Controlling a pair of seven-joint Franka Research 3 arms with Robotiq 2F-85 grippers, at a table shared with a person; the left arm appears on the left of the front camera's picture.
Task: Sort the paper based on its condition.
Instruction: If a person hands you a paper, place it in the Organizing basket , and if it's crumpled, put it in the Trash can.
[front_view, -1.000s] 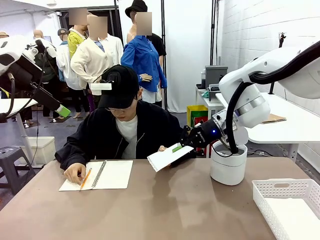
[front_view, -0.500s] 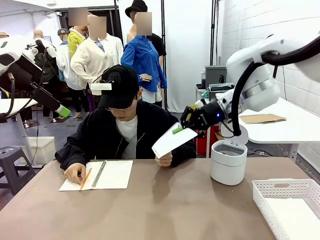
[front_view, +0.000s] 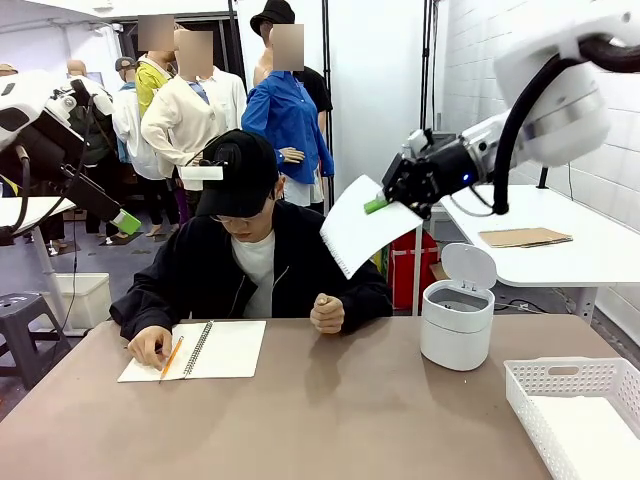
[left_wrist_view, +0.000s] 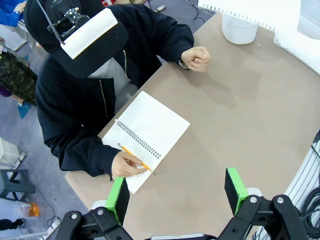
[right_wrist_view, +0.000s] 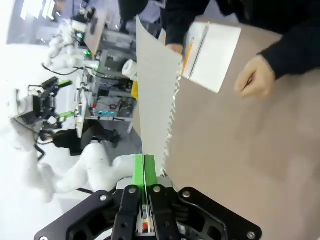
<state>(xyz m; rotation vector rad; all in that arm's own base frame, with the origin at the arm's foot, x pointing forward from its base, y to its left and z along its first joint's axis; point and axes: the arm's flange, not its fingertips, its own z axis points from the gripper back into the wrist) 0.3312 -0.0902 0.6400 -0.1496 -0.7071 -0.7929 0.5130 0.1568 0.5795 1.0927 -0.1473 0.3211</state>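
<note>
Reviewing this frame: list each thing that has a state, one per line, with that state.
paper: flat, uncrumpled, held in the air by the right claw, ragged edge lowest
right claw: shut on the paper
left claw: open, holding nothing
white bin: lid flipped up, open
notebook: open flat on the table
white basket: upright
pencil: in the person's hand

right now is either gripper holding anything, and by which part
The right gripper is shut on the paper, pinching its top edge near the middle. The left gripper is open, holding nothing.
</note>
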